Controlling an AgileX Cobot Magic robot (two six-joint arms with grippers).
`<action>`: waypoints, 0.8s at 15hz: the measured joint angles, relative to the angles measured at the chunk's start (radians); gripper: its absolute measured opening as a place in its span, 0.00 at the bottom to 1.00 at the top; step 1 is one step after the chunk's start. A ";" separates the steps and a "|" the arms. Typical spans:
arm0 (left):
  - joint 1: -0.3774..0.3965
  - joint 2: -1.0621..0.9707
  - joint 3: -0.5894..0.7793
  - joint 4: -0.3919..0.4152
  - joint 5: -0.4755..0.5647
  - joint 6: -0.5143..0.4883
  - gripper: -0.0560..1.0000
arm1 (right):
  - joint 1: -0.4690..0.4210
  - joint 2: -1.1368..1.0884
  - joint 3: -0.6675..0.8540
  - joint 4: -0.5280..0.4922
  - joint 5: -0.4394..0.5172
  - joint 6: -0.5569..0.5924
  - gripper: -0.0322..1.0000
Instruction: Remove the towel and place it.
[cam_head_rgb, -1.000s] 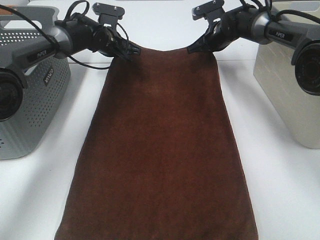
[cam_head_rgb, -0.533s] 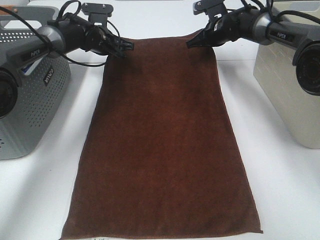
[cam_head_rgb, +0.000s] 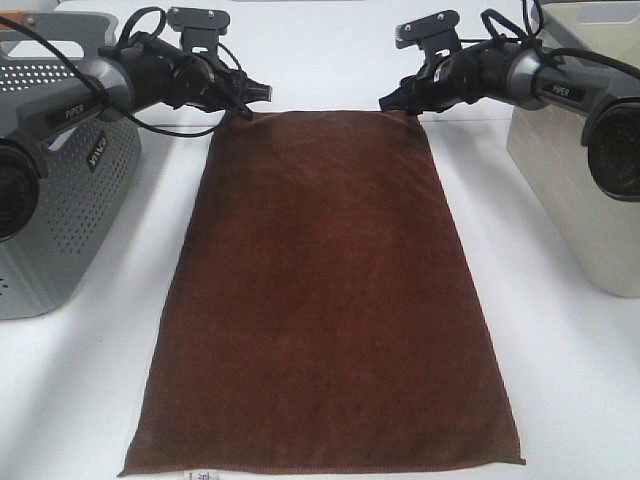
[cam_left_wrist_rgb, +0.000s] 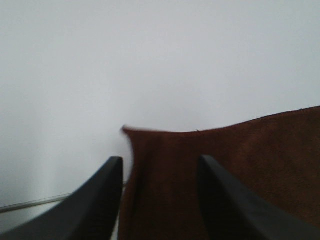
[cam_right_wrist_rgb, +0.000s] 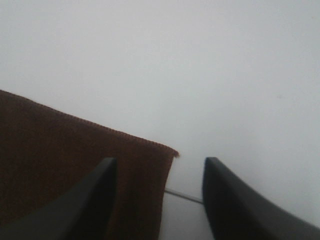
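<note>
My left jaws (cam_left_wrist_rgb: 159, 200) and right jaws (cam_right_wrist_rgb: 159, 200) stand apart, gripping nothing. The towel (cam_head_rgb: 325, 290) lies flat on the worktop (cam_head_rgb: 560, 360), one far corner beneath each.

"PiPER" on left arm (cam_head_rgb: 68, 110), "PiPER" on right arm (cam_head_rgb: 560, 83), "MINISO" on grey basket (cam_head_rgb: 96, 156)

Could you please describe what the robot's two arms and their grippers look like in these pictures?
Both arms have silver-grey links with black joints and white "PIPER" lettering, looped with loose black cables. Each carries a small black camera bracket above its wrist. The left gripper and right gripper are black; up close their fingers are smooth, matte and tapered.
</note>
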 joint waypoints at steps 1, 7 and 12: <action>0.000 0.000 0.000 0.002 0.000 0.000 0.68 | 0.000 0.000 0.000 0.003 -0.005 0.004 0.67; 0.000 -0.010 0.000 0.020 -0.019 0.000 0.84 | 0.000 -0.025 0.000 0.087 0.028 0.017 0.78; -0.020 -0.104 0.000 0.001 -0.092 0.000 0.84 | 0.000 -0.174 0.000 0.124 0.082 0.017 0.78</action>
